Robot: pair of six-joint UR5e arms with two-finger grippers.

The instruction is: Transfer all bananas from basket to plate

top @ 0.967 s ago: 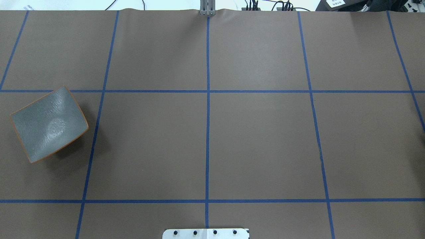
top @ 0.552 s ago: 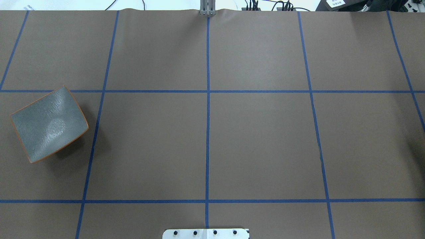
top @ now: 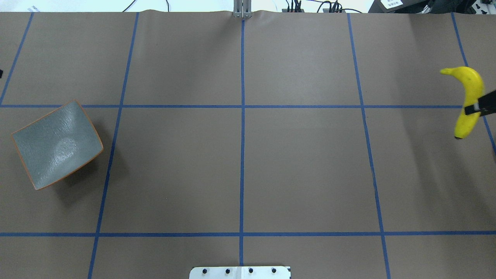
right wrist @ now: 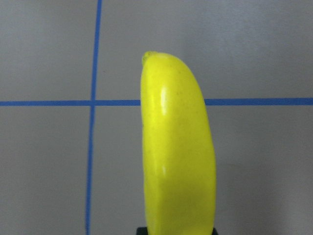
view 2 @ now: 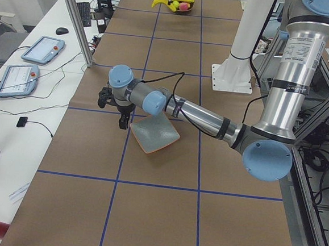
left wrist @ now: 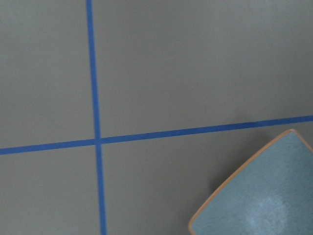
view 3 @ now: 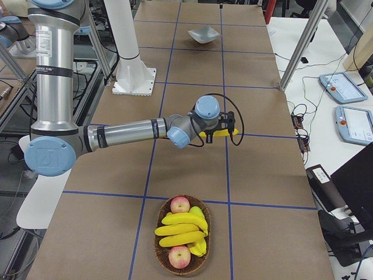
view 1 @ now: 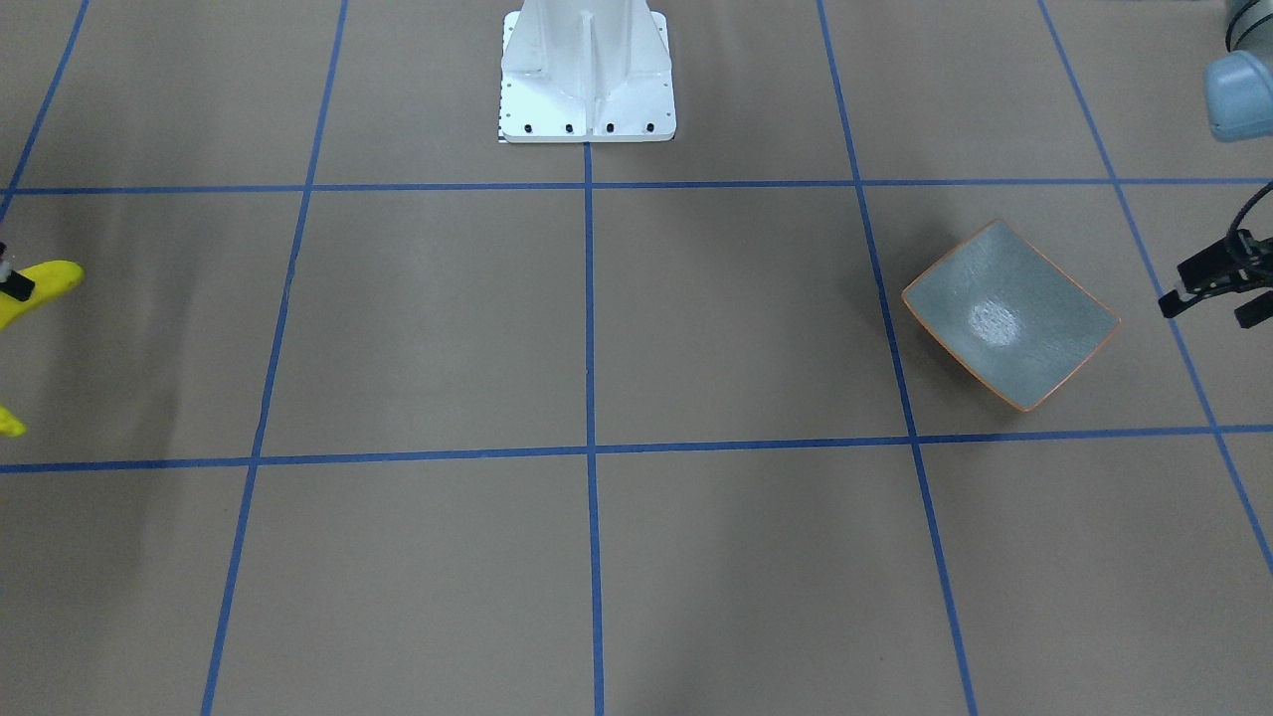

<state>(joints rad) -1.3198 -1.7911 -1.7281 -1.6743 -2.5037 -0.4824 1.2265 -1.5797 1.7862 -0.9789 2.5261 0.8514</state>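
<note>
My right gripper (top: pixel 479 108) is shut on a yellow banana (top: pixel 469 93) and holds it above the table at the far right of the overhead view; the banana also shows in the right wrist view (right wrist: pixel 178 156) and at the left edge of the front view (view 1: pixel 40 281). Three more bananas (view 3: pixel 178 230) lie in the wicker basket (view 3: pixel 158 248). The grey-green plate (top: pixel 46 155) with its orange rim sits empty at the table's left. My left gripper (view 1: pixel 1208 293) hangs open and empty just beside the plate (view 1: pixel 1054 338).
Two apples (view 3: pixel 179 204) lie in the basket with the bananas. The white robot pedestal (view 1: pixel 587 70) stands at the table's near edge. Aluminium posts (view 3: pixel 297 52) and tablets (view 3: pixel 341 87) are at the operators' side.
The banana, held in my right gripper, has come into the overhead view from the right edge. The plate has not moved.
</note>
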